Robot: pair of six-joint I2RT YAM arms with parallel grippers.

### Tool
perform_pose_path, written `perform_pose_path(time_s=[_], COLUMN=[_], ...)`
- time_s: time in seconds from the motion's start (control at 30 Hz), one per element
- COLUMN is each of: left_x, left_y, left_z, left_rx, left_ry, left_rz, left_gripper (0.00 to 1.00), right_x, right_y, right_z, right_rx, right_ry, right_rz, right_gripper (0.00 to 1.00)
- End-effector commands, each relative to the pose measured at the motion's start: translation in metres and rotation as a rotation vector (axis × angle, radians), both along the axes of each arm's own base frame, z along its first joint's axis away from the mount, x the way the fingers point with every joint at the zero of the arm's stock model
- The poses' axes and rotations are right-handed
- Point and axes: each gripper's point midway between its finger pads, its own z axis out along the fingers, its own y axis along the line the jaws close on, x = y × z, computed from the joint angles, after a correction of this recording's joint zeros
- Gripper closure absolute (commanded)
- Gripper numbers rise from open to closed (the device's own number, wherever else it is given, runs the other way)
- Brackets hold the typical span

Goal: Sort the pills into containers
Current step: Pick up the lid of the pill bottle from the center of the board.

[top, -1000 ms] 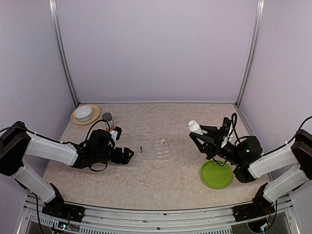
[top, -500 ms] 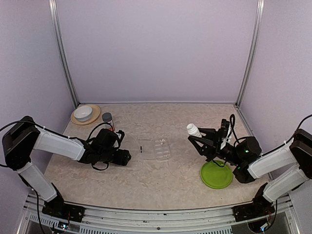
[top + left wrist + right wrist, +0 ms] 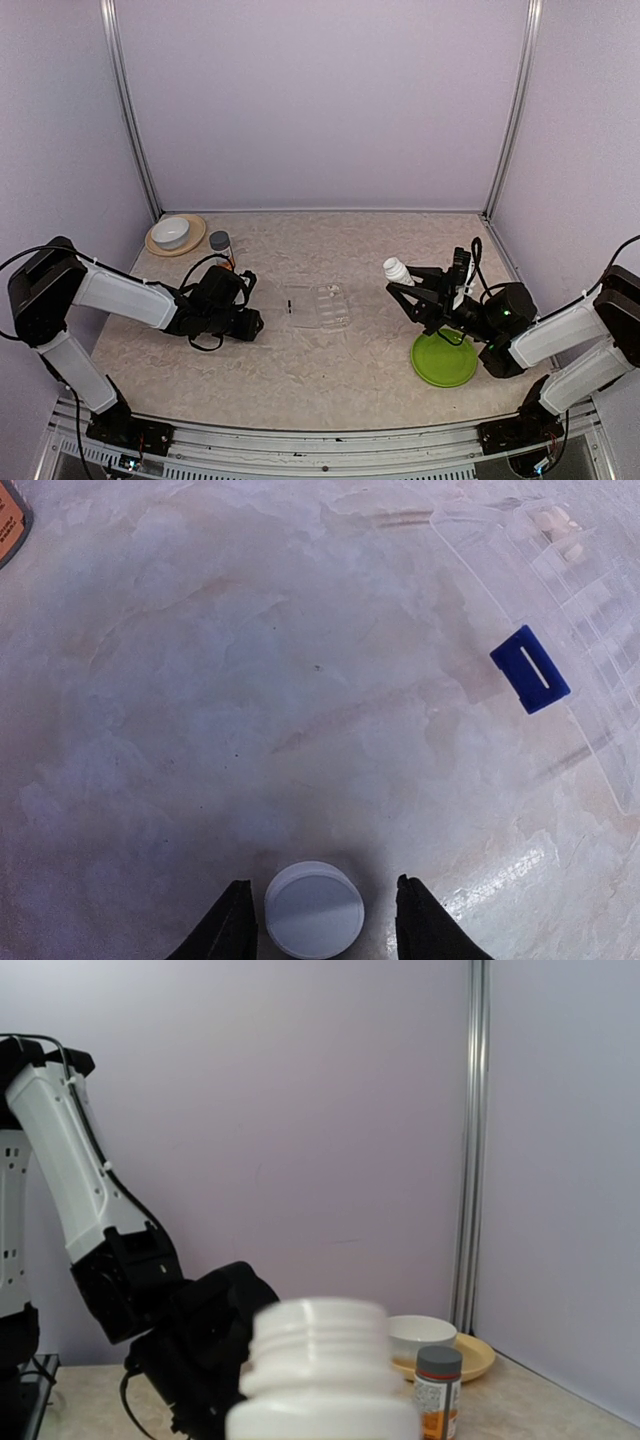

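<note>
Left fingers (image 3: pixel 230 930) flank cap (image 3: pixel 314 923), containers (image 3: pixel 600 620) beyond

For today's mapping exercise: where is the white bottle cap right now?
Left wrist view: the white cap lies on the table between the left gripper's open jaws, left of the clear box's blue mark.

One white bottle (image 3: pixel 397 268), one grey-capped bottle (image 3: pixel 219 241), one clear box (image 3: pixel 320 303), one cap (image 3: pixel 314 923), one bowl (image 3: pixel 172 231)

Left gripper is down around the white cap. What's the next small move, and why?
Probably close the left gripper on the cap: it lies flat on the table between the fingers, with a gap showing on each side. The right gripper holds the uncapped bottle.
</note>
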Motion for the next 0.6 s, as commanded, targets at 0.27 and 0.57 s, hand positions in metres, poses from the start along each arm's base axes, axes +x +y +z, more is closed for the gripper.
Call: perform_pose_path(time_s=[0.27,0.57], left_x=[0.007,0.006], left_y=[-0.001,-0.010], left_z=[-0.003,0.020], left_rx=[0.003,-0.053], left_ry=[-0.012,-0.045], left_rz=[0.005,-0.030], left_gripper=[0.69,0.75], right_x=[-0.010,-0.008], right_y=[-0.002,0.011], right_z=[0.021,0.012], right_rx=[0.074,0.026], right_ry=[-0.071,-0.054], right_rz=[0.027,0.078], right_gripper=[1.00,1.00])
